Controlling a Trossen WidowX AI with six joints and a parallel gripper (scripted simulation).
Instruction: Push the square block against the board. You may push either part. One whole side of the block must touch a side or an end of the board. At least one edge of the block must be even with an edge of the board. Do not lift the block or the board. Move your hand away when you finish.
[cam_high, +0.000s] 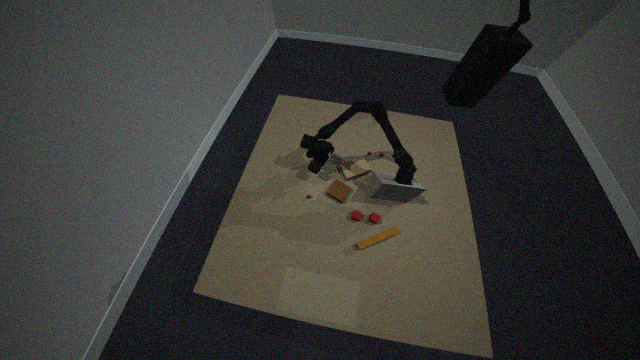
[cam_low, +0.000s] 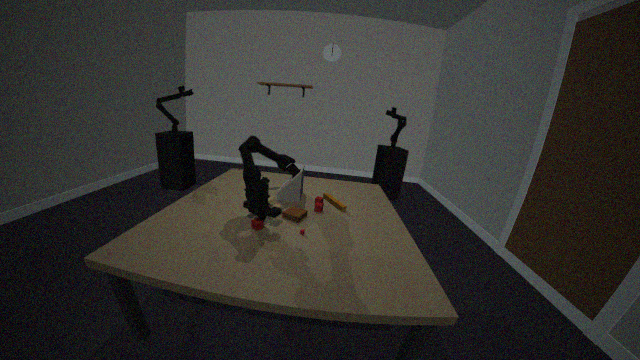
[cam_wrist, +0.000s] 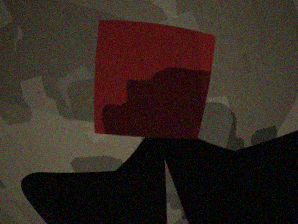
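A flat brown square piece lies on the table. A long orange bar lies apart from it, farther from the arm. A red cube sits at my gripper, apart from the brown piece; in the top view the arm mostly covers it. My gripper is shut and points down, low beside the red cube. In the wrist view the cube stands just beyond the black fingers, not between them. I cannot tell whether they touch it.
Two red cubes stand between the brown piece and the orange bar. A tiny red piece lies near the brown piece. A tilted pale panel stands by the arm's base. Small red pieces lie behind the arm.
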